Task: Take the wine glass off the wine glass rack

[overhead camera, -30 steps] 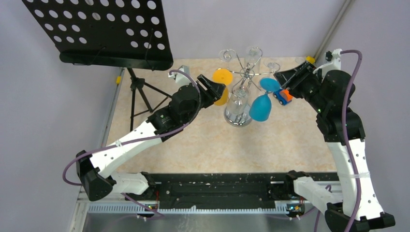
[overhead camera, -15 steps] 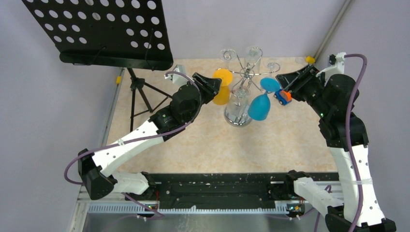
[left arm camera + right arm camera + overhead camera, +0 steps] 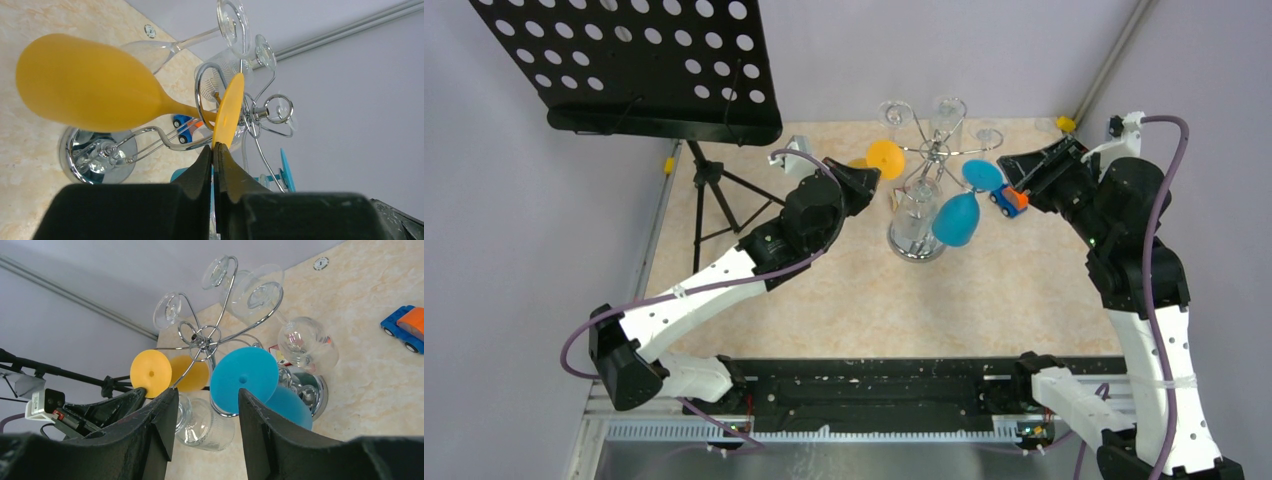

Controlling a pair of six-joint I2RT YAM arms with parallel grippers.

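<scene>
Yellow wine glass [image 3: 85, 82] has tilted, foot clamped in left jaws; right jaws spread

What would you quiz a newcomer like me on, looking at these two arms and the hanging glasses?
1. Pick one: the left gripper pinches the foot of a wine glass of which colour? A) clear B) yellow C) blue
2. True or false: the right gripper is open and holds nothing.
3. Fill in: seen from above, just right of the wine glass rack sits a blue and orange toy, a ____.

Key: 1 B; 2 true; 3 car.
</scene>
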